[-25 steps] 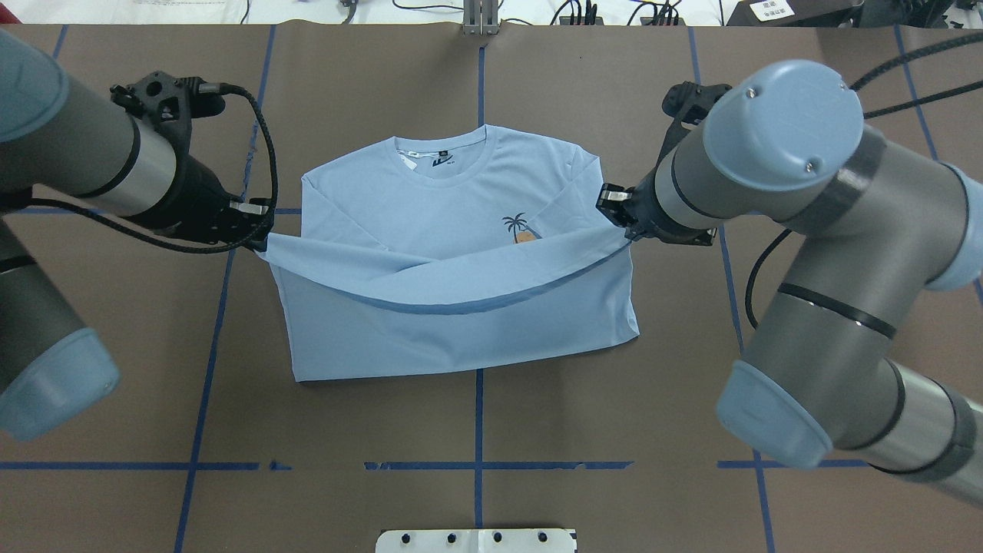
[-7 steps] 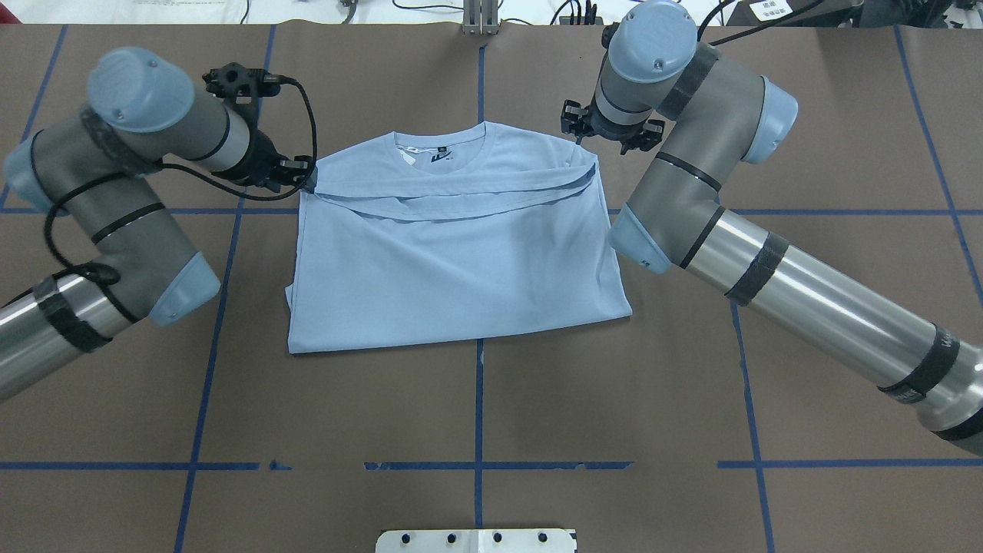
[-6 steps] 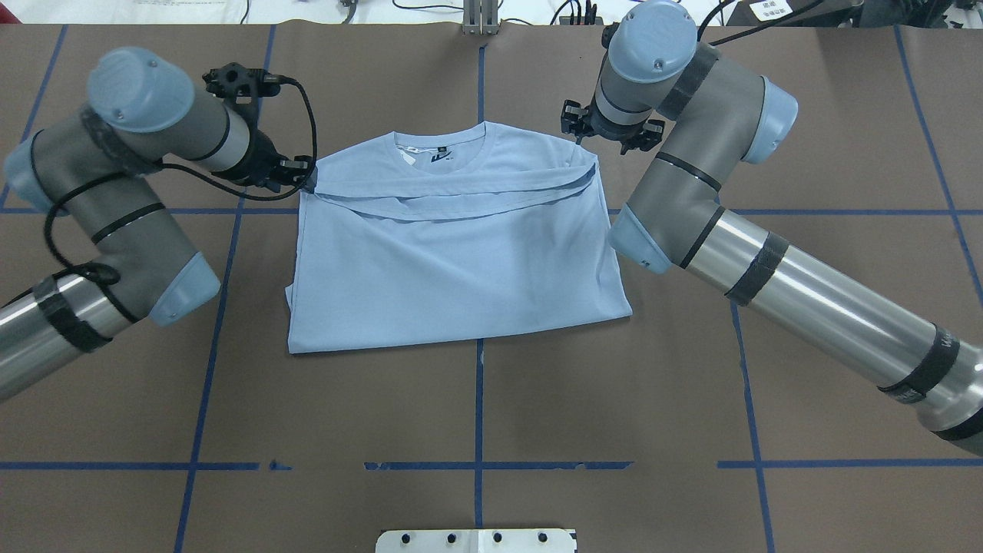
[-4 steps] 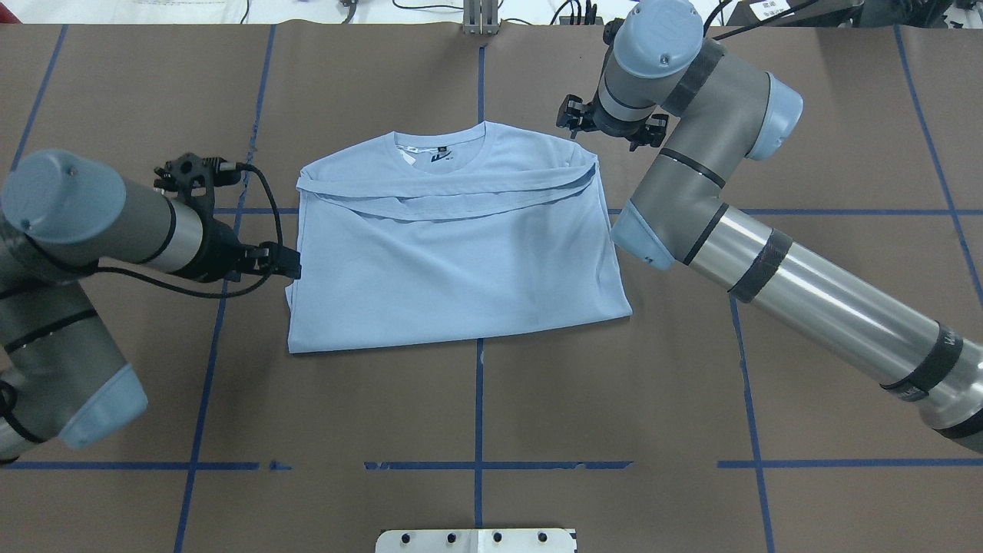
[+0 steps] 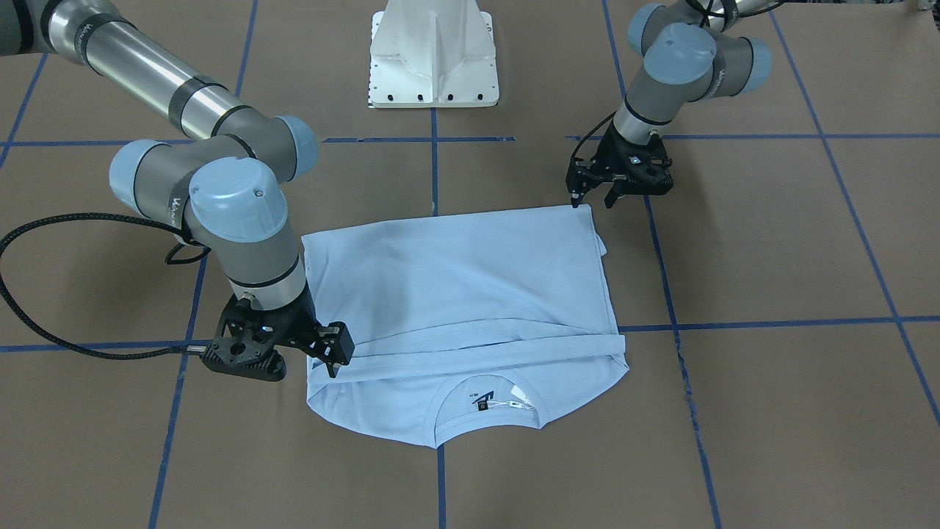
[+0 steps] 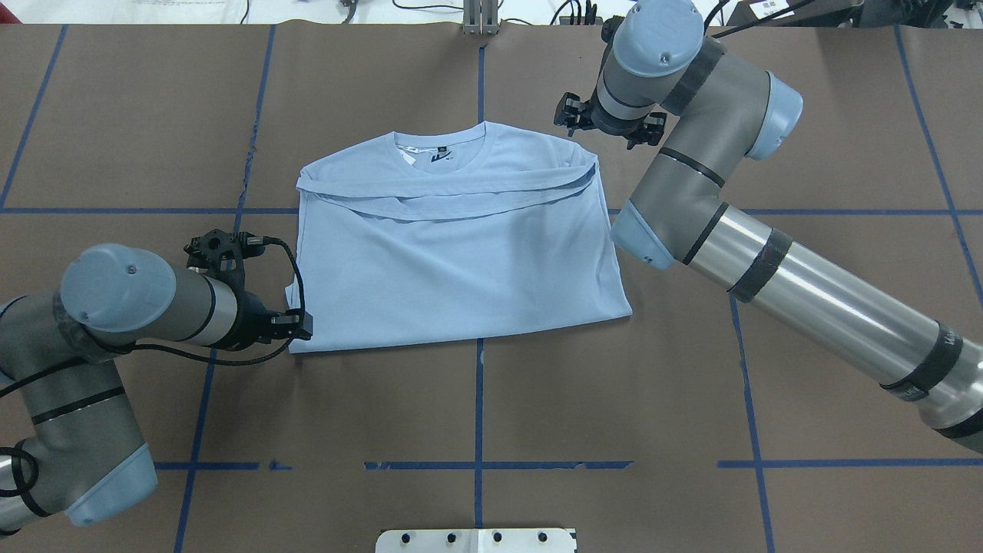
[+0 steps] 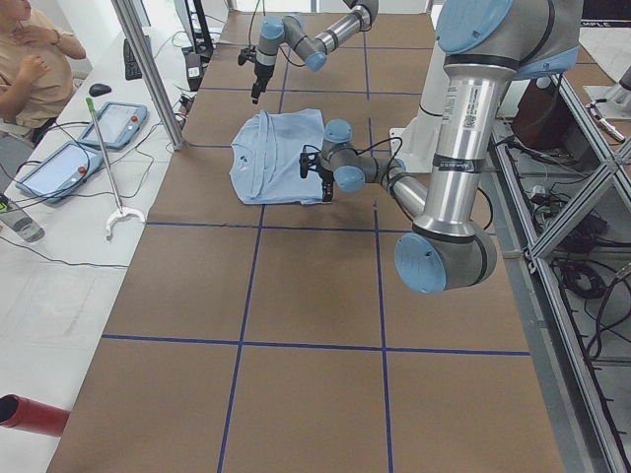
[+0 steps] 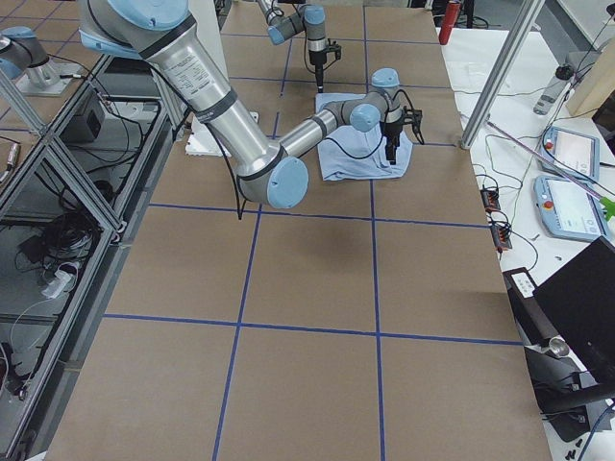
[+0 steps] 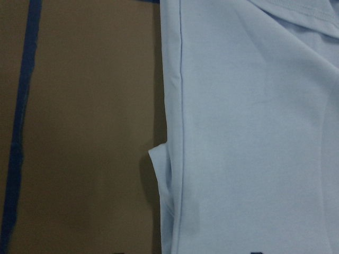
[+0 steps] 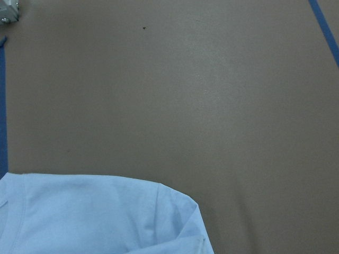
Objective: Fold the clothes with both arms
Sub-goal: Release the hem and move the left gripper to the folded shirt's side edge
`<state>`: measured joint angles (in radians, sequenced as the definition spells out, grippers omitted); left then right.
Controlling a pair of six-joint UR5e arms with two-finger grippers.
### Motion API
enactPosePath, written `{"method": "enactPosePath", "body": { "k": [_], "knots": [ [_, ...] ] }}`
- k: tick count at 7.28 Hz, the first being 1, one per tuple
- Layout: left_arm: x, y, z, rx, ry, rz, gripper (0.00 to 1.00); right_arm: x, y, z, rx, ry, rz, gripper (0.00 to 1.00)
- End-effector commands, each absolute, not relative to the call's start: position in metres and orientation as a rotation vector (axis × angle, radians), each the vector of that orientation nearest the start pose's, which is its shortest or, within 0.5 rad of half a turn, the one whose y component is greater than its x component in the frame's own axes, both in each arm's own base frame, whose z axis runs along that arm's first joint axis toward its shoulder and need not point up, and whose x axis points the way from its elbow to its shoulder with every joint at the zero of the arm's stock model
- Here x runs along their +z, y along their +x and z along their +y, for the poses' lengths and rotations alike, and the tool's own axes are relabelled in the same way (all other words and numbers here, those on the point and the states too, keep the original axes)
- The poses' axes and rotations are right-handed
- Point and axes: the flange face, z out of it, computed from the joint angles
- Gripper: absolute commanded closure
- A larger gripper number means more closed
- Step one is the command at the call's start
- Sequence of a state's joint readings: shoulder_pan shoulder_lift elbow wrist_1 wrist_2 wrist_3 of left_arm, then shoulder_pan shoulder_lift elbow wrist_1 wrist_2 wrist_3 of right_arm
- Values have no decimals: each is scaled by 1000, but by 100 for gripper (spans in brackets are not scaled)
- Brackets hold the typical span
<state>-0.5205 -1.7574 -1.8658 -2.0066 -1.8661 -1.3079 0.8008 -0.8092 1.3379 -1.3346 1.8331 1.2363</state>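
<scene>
- While both grippers hang empty, the only print on show is the dark neck label [image 5: 482, 402] inside the collar. It carries a pale mark too small to read, and a white tag lies just beside it.
- Grey lettering runs along a joint of the right arm [image 5: 169, 195], and that is unreadable too.
- Left gripper [image 5: 592, 200]: fingers spread with nothing between them, tips pointing down at the T-shirt [image 6: 461, 261] corner nearest the robot on its left side. I cannot tell whether they touch the cloth.
- It has travelled: a second ago it sat at the far left shoulder, and half a second ago halfway down that side edge. Now it is at the fold.
- Right gripper [image 5: 334, 360]: jaws apart and empty, raised over the far right shoulder, barely shifted in the last second.
- The shirt lies flat in the middle of the table [image 6: 614, 399], collar away from the robot. Its hem is laid up in a band just under the neckline, unchanged for a second.
- Some three seconds back both grippers held that hem in the air and the palm print showed. Now the print is covered.
- The left arm [image 6: 138, 303] is folded back tight, wrist above the tabletop and turned down.
- The right arm reaches long across from the robot's side, with its wrist turned straight down.
</scene>
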Motion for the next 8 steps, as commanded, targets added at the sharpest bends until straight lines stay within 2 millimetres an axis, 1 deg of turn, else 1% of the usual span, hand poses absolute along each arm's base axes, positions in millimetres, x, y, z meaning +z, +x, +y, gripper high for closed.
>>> {"method": "enactPosePath", "body": {
  "k": [1,4,5,7,8],
  "knots": [
    [382,444,-364,-91,83,938,43,273,-459,-627,338,207,-789,0],
    [385,454,-362,-80,76,930,45,274,-459,-627,339,206,-788,0],
    [386,456,-360,-76,73,928,50,274,-459,-627,339,206,-788,0],
    [386,456,-360,-78,72,928,71,274,-459,-627,338,207,-789,0],
    [384,455,-361,-78,74,931,94,274,-459,-627,339,206,-788,0]
  ]
}}
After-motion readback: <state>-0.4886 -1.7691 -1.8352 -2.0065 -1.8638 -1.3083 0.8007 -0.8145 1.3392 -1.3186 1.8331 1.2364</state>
